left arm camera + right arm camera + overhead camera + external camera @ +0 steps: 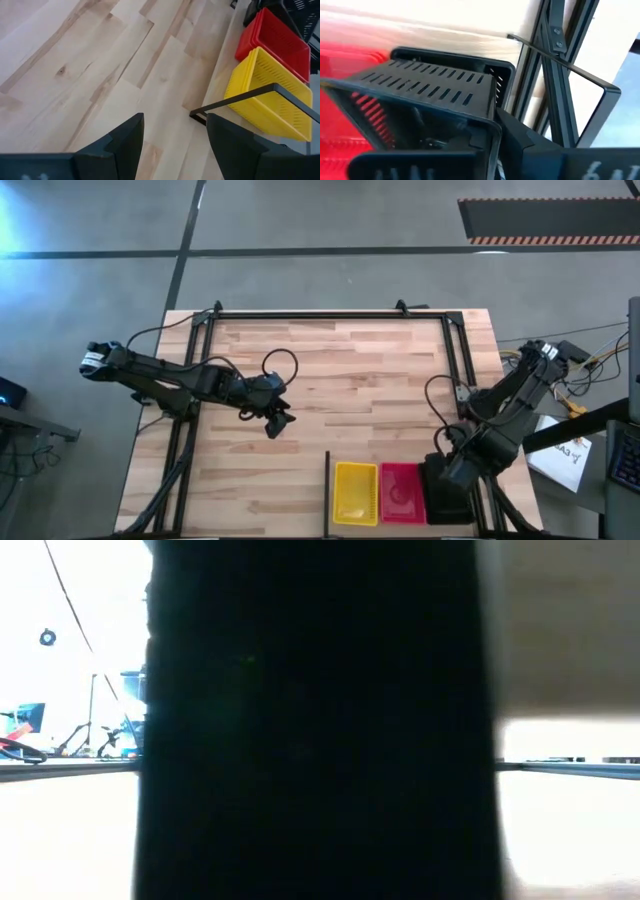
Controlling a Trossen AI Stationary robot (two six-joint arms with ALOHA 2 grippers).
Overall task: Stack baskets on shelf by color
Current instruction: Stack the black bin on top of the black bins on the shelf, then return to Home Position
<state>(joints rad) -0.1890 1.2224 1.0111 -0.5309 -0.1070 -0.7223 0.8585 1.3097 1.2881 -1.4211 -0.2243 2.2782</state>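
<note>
**A:** Start at the right gripper [452, 472]. What is it doing?

**B:** It is down at the near right corner of the table, over the black baskets [447, 498]. In the right wrist view one finger [530, 142] sits outside the wall of the black basket [435, 92], and the other seems to be inside it, so I judge it is clamped on that wall. The hold looks to be at one edge only.

**A:** So what could go wrong?

**B:** A grip on one thin perforated wall can let the basket tilt or twist. If it comes down crooked, it may ride on the rim of the one below rather than nest. The frame rail [555, 75] is just beside it, so a sideways swing could knock against it.

**A:** And the neighbours?

**B:** The red baskets [401, 492] touch the black ones, with the yellow baskets [355, 493] on their far side, next to the thin black bar [327, 492]. A shove could push the whole row along the shelf [390, 530].

**A:** The left gripper [279, 423]?

**B:** Its fingers stand apart, holding nothing, above bare wood near the table's middle, well apart from the baskets. The low view is blocked by something dark, so it offers no check.
</note>
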